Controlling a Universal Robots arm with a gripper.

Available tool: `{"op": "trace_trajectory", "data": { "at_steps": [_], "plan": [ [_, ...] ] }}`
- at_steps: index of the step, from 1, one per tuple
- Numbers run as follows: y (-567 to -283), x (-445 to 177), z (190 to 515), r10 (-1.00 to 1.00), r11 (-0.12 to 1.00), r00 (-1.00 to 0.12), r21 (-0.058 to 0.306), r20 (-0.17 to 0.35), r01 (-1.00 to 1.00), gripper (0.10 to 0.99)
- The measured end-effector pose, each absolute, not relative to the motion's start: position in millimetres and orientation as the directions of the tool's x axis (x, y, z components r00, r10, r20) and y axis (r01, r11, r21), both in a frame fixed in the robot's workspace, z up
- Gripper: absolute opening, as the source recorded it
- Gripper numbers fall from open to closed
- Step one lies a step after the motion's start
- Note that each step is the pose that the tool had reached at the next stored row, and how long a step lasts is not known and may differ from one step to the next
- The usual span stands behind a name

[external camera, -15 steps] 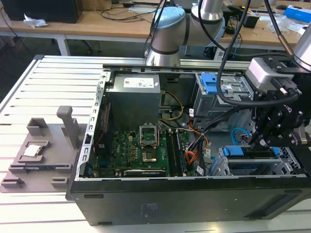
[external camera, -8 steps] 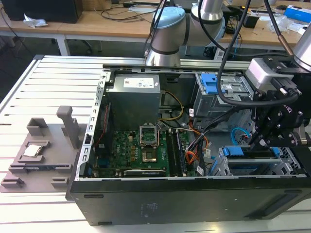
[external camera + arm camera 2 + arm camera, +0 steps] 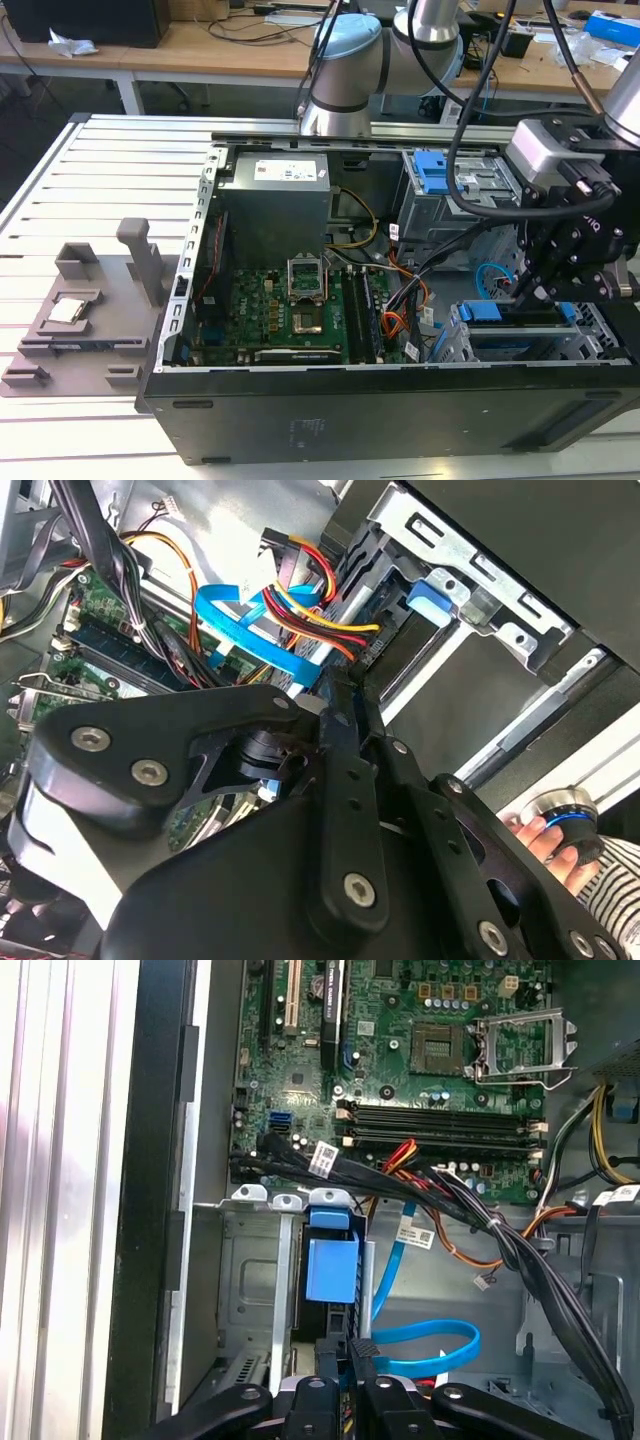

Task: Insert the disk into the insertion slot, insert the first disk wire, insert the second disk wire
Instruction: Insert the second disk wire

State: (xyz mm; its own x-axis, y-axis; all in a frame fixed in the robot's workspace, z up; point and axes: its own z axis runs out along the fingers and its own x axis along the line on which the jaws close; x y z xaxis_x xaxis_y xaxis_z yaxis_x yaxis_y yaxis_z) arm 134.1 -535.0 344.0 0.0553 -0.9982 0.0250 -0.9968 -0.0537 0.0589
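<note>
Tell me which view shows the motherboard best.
The first wrist view: the motherboard faces the camera, with socket and memory slots plain. The exterior view shows the whole board from farther off. The second wrist view catches a green strip behind cables and the gripper.

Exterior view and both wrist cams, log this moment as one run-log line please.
gripper: shut, at rear of disk | disk: seated in insertion slot | blue flat cable: end at gripper's fingertips | hand: at case edge

Robotics lab: open desktop computer case (image 3: 350, 400) on slatted aluminium table (image 3: 90, 190), grey fixture plate (image 3: 90, 310) at exterior view's left, wooden workbenches (image 3: 230, 50) strewn with cables along far side.
</note>
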Motion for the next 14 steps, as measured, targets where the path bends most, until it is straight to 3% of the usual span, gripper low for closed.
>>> {"op": "trace_trajectory", "data": {
  "at_steps": [14],
  "plan": [
    [-536.7, 134.8, 338.5, -0.998, -0.057, 0.058, 0.058, 0.015, -0.997, 0.165]
  ]
}}
